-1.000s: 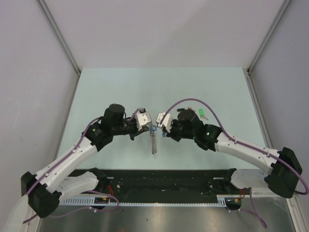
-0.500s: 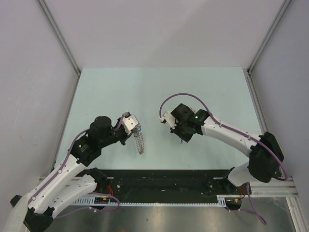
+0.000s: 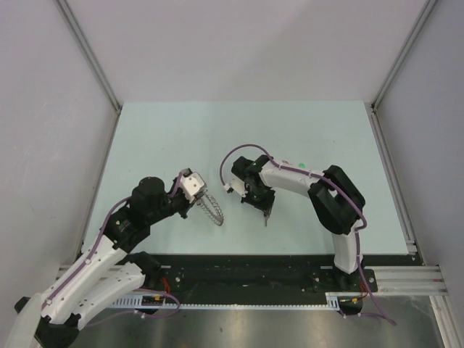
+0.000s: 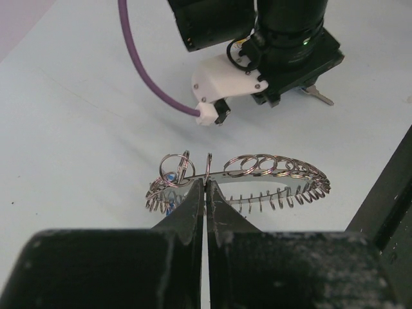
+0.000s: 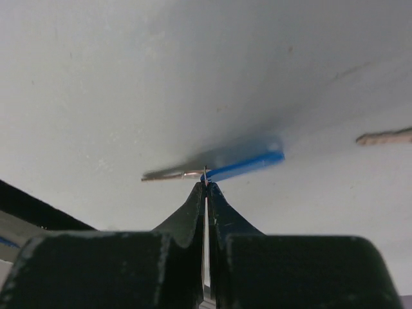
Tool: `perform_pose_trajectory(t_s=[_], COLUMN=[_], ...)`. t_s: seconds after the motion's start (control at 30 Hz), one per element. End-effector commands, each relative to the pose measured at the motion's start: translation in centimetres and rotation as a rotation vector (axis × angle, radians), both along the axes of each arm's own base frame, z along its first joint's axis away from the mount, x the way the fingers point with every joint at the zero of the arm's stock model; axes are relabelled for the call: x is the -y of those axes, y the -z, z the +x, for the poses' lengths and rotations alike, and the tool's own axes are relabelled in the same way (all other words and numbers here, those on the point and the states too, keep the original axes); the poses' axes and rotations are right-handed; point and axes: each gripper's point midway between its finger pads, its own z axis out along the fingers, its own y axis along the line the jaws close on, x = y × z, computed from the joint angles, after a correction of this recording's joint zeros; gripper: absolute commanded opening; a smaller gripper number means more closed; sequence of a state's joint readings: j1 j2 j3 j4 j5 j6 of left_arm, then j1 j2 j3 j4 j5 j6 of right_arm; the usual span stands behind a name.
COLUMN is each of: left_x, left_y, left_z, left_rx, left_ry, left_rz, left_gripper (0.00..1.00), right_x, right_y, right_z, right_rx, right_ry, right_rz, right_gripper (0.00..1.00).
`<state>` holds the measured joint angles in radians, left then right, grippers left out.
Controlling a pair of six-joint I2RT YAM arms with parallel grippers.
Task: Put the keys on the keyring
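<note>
Over the table [image 3: 181, 138], front centre: one keyring [image 4: 270, 166], its coiled rim pinched in the closed left gripper [image 4: 206, 183]; one blue-headed key [image 5: 248, 164], nipped between the closed tips of the right gripper [image 5: 206, 185]; further keys [image 5: 386, 136] lying loose.

The keyring [image 4: 270, 165] was silver-grey, its rim a pattern of small wire loops. One key [image 5: 244, 165] had a blue head; the table [image 3: 217, 130] was pale green.
</note>
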<state>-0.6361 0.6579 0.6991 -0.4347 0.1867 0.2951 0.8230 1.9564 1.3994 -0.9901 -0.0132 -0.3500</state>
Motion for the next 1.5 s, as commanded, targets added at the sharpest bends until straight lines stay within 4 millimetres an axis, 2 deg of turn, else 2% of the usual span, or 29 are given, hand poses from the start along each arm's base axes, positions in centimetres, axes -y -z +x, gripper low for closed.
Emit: perform_pose_trajectory(t_s=[0.0,0.17,0.27,0.43,0.57,0.63,0.77,0.9,1.1,1.47], left_x=[0.3,0.3,0.4,0.4,0.4,0.4,0.5,0.5,0.5,0.6], left_y=[-2.1,-2.0,-2.0,-1.9,-1.9,-1.9,-1.8,-1.9,-1.9,-1.8], left_z=[0.6,0.6,0.7,0.7,0.6,0.6,0.5,0.6,0.5,0.5], left_rx=[0.062,0.058,0.056,0.052,0.052,0.052,0.048,0.050,0.051,0.046], left_ry=[-0.011,-0.011,-0.010,-0.008,-0.006,-0.004,0.001,0.001,0.001,0.006], left_rz=[-0.066,-0.064,-0.064,-0.065,-0.066,-0.067,-0.067,-0.068,-0.069,-0.067], left_gripper=[0.00,0.00,0.00,0.00,0.00,0.00,0.01,0.00,0.00,0.00], right_x=[-2.1,-3.4,-3.9,-4.0,-4.1,-4.3,-4.2,-4.5,-4.6,-4.3], right_y=[-0.3,-0.3,-0.8,-2.9,-4.5,-5.7,-6.3,-5.7,-3.5,-1.1], right_z=[1.2,2.0,2.0,2.5,2.2,2.8,3.1,3.9,3.8,3.8], right_rx=[0.003,0.015,0.033,0.091,0.090,0.137,0.156,0.190,0.161,0.129], right_ry=[-0.059,-0.068,-0.073,-0.045,-0.015,0.011,0.014,0.017,0.001,-0.005], right_rz=[0.012,0.026,0.053,0.143,0.262,0.318,0.379,0.412,0.395,0.374], right_gripper=[0.00,0.00,0.08,0.20,0.28,0.29,0.31,0.31,0.29,0.24])
